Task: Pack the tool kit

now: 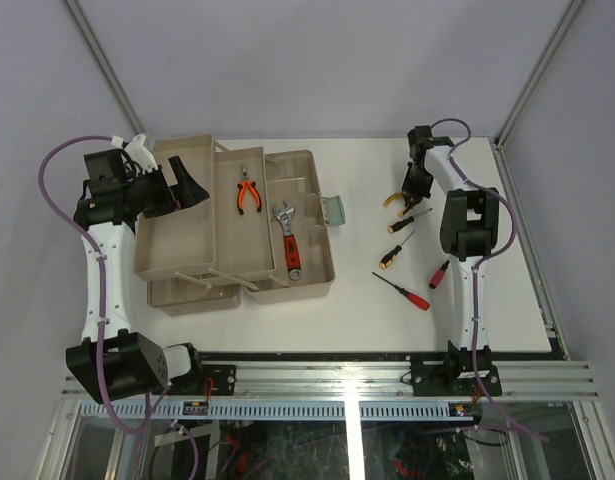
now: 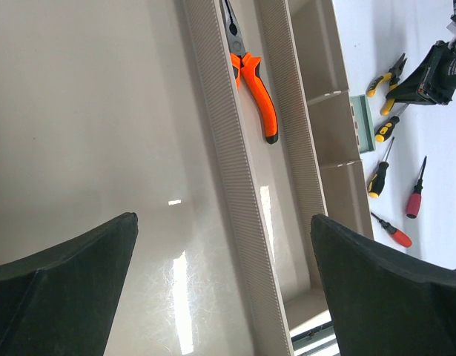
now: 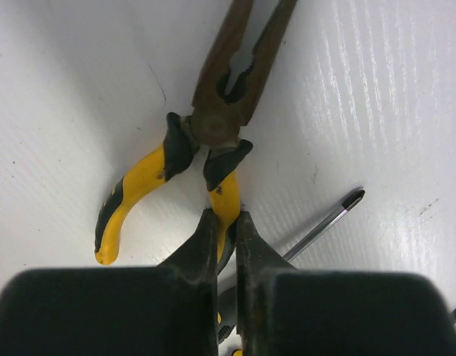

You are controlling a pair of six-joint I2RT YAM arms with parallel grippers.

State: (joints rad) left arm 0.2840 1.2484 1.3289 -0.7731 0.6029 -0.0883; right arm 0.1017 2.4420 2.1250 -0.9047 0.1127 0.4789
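Right wrist view: right gripper pinched on one handle of yellow-handled pliers, flat on white surface; screwdriver just beside. Left gripper wide open, empty, over toolbox; orange pliers in adjacent tray

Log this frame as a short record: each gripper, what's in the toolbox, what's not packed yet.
toolbox: open
left gripper: open, above a toolbox tray
right gripper: shut on one handle of the yellow-handled pliers, lying on the table
in toolbox: orange pliers, adjustable wrench
loose on table: four screwdrivers
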